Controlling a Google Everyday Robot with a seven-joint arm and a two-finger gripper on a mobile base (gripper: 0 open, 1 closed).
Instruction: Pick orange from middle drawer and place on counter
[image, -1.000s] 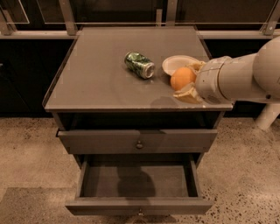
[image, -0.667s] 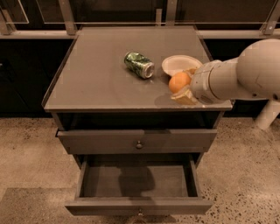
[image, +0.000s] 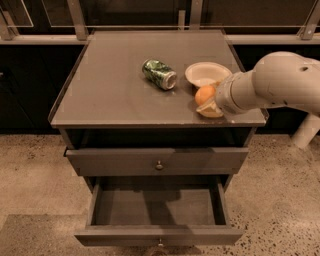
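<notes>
The orange (image: 202, 93) is held in my gripper (image: 207, 100), at the counter's right front, just in front of the cream bowl. The gripper is shut on it; one cream finger (image: 210, 112) shows beneath the fruit, low over the counter (image: 110, 95). I cannot tell whether the orange touches the surface. My white arm reaches in from the right. The middle drawer (image: 155, 206) is pulled open below, its grey tray floor bare.
A green can (image: 160, 74) lies on its side mid-counter. A cream bowl (image: 206, 73) sits behind the orange. A shut drawer front (image: 157, 161) with a small knob is above the open drawer. Speckled floor surrounds the cabinet, with a railing behind it.
My gripper with the orange has shifted slightly left and down over the counter's right front. The can, bowl and drawers have not moved.
</notes>
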